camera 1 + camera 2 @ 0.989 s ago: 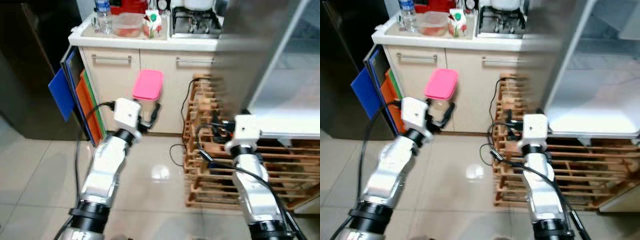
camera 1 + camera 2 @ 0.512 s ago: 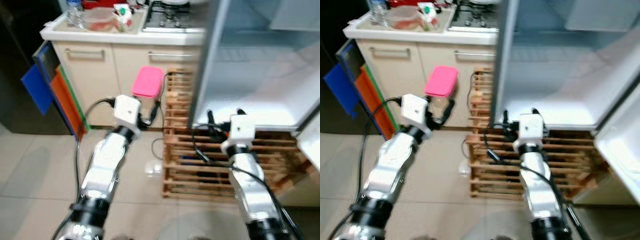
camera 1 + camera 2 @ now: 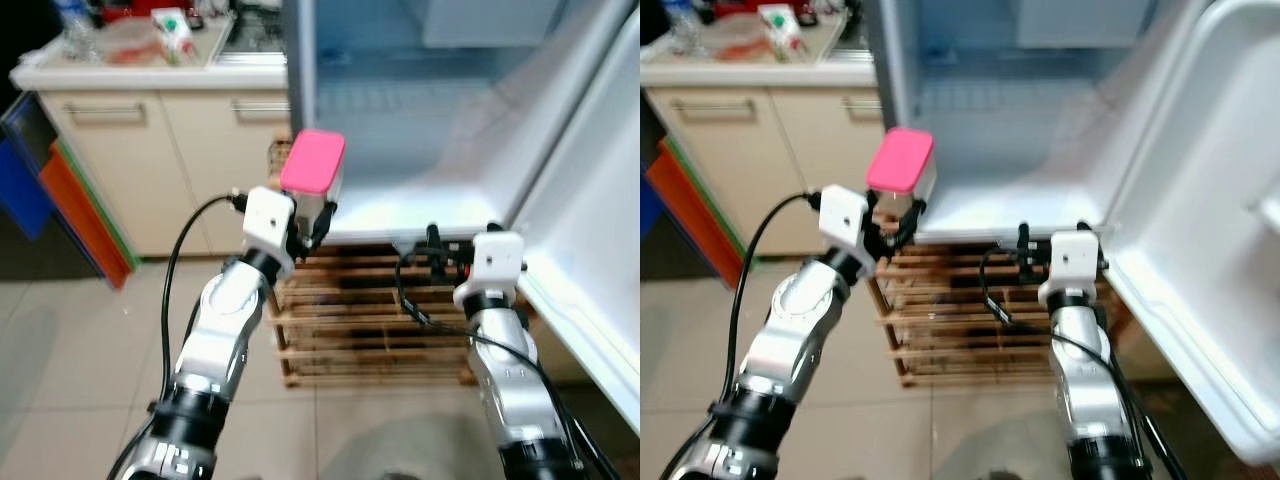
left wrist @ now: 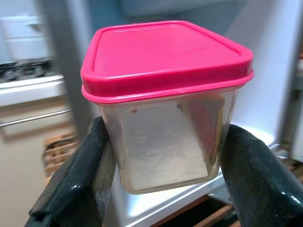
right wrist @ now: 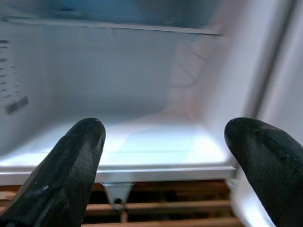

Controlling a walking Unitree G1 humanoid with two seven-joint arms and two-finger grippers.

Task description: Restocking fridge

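A pink-lidded container (image 4: 165, 99) is being pinched by its clear side walls in the left gripper (image 3: 305, 222), near the open fridge's (image 3: 440, 215) front edge; likely light, rigid, smooth-sided. The right gripper (image 5: 165, 161) is being held spread.

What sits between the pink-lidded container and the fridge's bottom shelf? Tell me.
Nothing. In the left eye view, the pink-lidded container, held by the left gripper, hangs at the front edge of the bare white fridge shelf.
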